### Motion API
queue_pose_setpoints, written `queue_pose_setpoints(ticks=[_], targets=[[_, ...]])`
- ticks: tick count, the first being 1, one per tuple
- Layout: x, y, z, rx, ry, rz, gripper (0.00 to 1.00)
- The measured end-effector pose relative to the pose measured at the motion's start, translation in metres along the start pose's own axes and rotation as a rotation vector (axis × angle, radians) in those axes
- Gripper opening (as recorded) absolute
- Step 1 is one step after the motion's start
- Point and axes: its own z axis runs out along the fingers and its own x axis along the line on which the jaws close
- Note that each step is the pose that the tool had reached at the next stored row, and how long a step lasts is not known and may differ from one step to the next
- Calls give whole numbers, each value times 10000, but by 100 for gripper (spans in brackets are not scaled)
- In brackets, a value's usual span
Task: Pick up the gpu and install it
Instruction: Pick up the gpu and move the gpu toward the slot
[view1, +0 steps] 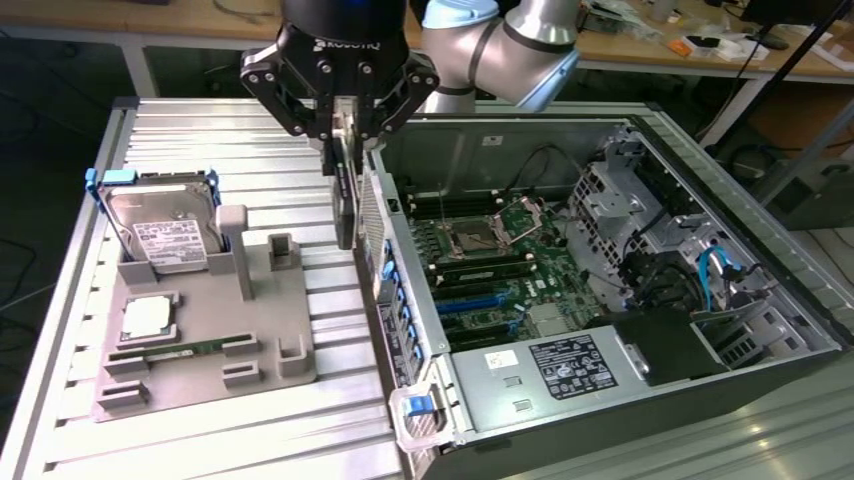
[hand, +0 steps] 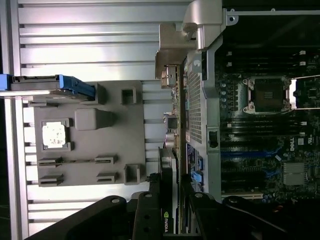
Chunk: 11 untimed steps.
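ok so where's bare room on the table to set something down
Widest bare patch: the ribbed table beyond the hard drive, up to its far edge. A narrower strip runs along the near edge in front of the grey fixture. Crowded: the gap between fixture and computer case, where the pincer holds the gpu.

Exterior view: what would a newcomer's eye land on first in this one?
First, the black gripper at top centre, shut on the gpu, which hangs edge-on between the grey tray and the open computer case. Next, the case itself on the exterior view's right, its motherboard laid bare. On the tray, a hard drive in a blue frame stands at the exterior view's left.
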Motion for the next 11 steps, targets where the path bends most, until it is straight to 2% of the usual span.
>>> queue_pose_setpoints(ticks=[11], targets=[[-177, 5, 7, -1, 0, -1, 27]])
